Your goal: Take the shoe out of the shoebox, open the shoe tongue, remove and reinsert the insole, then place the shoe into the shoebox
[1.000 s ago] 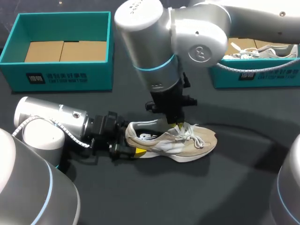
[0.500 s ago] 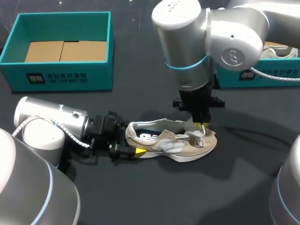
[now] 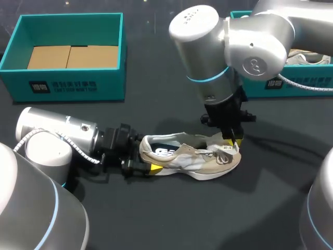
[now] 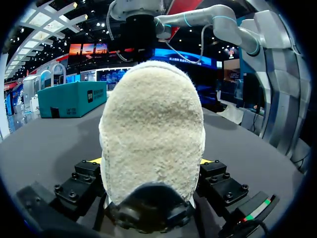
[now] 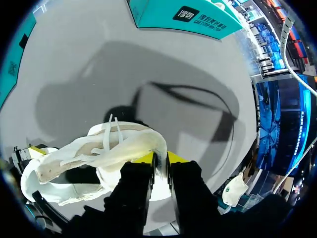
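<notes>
A beige shoe (image 3: 190, 159) with white laces stands upright on the dark table. My left gripper (image 3: 147, 166) holds its heel; in the left wrist view the fuzzy heel (image 4: 151, 124) fills the space between both fingers of that gripper (image 4: 151, 161). My right gripper (image 3: 232, 140) hangs over the toe end, fingers nearly together with the end of the tongue (image 3: 217, 139) between them. In the right wrist view the tongue (image 5: 129, 148) stretches from the shoe's opening (image 5: 74, 153) into the narrow gap of the gripper (image 5: 161, 157). The dark insole (image 3: 164, 151) shows inside.
A teal shoebox (image 3: 73, 86) with a cardboard floor stands at the back left. A second teal box (image 3: 291, 86) at the back right holds another shoe (image 3: 299, 56); its wall (image 5: 198, 20) lies ahead of my right gripper. Bare table surrounds the shoe.
My right arm has moved right along the shoe from the laces to the toe end, drawing the tongue forward. My left arm and the heel have kept still.
</notes>
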Robot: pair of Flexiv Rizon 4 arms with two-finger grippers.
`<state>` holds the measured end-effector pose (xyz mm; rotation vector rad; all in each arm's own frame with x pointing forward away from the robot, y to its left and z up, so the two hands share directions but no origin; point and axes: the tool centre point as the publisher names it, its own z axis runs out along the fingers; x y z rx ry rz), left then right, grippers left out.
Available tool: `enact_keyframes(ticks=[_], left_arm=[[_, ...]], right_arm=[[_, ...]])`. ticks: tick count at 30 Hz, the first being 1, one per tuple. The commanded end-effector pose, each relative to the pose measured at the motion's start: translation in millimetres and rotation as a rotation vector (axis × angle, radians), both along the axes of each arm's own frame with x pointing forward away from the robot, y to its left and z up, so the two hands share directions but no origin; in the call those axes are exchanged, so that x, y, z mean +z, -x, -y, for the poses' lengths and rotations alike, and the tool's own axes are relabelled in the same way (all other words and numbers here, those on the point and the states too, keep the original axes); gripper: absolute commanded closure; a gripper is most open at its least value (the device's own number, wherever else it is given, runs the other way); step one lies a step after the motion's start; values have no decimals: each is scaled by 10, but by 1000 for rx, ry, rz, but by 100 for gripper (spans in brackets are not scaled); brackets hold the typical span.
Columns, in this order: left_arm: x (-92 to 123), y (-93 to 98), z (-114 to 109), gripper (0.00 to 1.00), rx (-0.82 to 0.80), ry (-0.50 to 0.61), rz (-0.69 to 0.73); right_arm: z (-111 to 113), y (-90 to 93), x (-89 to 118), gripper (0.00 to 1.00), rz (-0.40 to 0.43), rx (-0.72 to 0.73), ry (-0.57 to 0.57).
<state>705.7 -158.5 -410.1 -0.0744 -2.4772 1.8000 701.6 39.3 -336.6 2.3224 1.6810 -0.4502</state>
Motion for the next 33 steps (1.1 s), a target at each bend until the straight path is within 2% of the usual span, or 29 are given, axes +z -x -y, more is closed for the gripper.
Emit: enact_keyframes(ticks=[1,9,12,20,28,33], left_arm=[[-16,-2,-14,100,1,-1,1],[-16,-2,-14,100,1,-1,1],[-16,-2,-14,100,1,-1,1],[-16,-2,-14,100,1,-1,1],[-16,-2,-14,100,1,-1,1],[-16,-2,-14,100,1,-1,1]], right_arm=[[-54,10,-101,72,74,-225,72],[26,5,-134,65,80,-282,89],[55,3,-86,67,90,-298,97],[-25,6,372,66,152,-257,101],[-290,-13,824,62,232,-139,97],[-466,-49,995,67,260,-26,42]])
